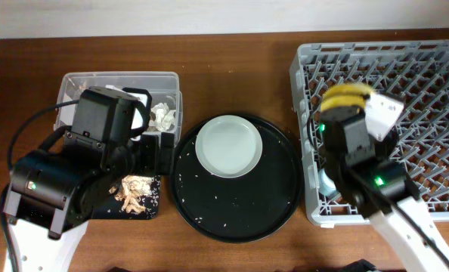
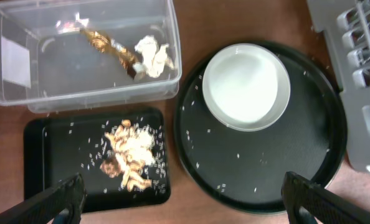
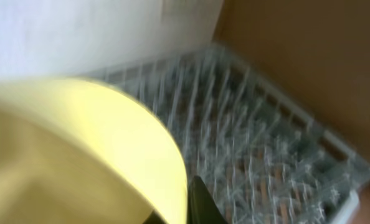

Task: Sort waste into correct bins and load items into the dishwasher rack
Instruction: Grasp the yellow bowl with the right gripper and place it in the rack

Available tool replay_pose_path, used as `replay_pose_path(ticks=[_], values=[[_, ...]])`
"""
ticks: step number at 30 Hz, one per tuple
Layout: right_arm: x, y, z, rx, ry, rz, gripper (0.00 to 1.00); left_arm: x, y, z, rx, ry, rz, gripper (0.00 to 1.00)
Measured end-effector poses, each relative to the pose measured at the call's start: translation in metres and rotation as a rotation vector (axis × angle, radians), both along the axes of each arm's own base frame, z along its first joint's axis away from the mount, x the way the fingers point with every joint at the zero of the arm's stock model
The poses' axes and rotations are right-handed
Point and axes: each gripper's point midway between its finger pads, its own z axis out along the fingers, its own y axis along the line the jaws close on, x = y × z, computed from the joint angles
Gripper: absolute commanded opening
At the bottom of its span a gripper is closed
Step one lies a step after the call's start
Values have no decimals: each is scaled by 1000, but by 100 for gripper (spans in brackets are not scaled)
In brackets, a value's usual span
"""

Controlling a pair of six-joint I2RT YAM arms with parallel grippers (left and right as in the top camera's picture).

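Pegs of the dishwasher rack lie under the yellow bowl, clamped by the right gripper, probably for seating among them. Left of the rack the plate sits unloaded on the round black tray; farther left, the left gripper hangs wide, empty.

No text or label is legible anywhere (blank sticker aside).

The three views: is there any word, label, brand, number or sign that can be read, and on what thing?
No text can be read in any view.
The white sticker on the clear tub: looks blank.
The gold wrapper: any print is too small to read.
The yellow bowl: no print shows.
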Motion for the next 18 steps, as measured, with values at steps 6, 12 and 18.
replay_pose_path(ticks=[6,12,18], values=[[83,-37,9,-571,191,-282,4,-1,-1,1,-1,-5,-6,100],[96,-60,-61,-786,627,-301,4,-1,-1,1,-1,-5,-6,100],[99,-66,-94,-836,763,-274,4,-1,-1,1,-1,-5,-6,100]])
